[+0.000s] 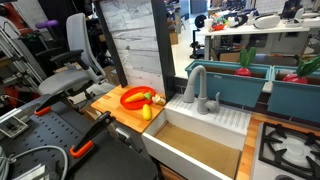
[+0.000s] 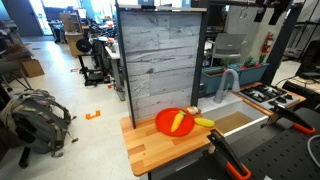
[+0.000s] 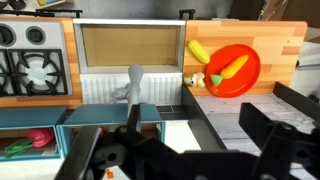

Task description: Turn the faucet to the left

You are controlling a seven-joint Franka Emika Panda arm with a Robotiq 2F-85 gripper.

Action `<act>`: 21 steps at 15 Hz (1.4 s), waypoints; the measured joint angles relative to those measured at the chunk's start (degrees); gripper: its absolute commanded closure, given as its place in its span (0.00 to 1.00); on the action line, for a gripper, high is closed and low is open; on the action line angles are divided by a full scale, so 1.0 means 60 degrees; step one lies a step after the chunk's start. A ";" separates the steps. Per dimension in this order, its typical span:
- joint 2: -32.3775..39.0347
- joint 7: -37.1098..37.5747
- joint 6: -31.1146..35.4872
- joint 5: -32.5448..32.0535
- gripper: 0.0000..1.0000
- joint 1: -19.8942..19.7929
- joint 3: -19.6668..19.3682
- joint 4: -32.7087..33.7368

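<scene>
The matte grey faucet stands at the back edge of the white sink, its arched spout over the basin. It also shows in an exterior view and from above in the wrist view. My gripper shows only in the wrist view as two dark fingers spread wide apart with nothing between them. It is held well clear of the faucet, off to the side nearer the red plate. The arm does not show in either exterior view.
A red plate with yellow toy food sits on the wooden counter beside the sink. A stove top lies on the sink's other side. Teal bins with toy vegetables stand behind the faucet. A tall wood panel rises behind the plate.
</scene>
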 measured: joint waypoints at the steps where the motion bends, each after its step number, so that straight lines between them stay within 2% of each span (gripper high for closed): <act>1: 0.0392 -0.0130 0.0071 0.0171 0.00 -0.0135 0.0058 0.0163; 8: 0.2653 -0.0413 0.0849 0.0715 0.00 -0.1343 0.0720 0.1130; 13: 0.4084 -0.0409 0.1730 0.1138 0.00 -0.2148 0.1444 0.2061; 17: 0.5047 -0.0230 0.2023 0.1212 0.00 -0.2436 0.1918 0.2786; 21: 0.5695 -0.0111 0.2370 0.1188 0.02 -0.2445 0.2136 0.2944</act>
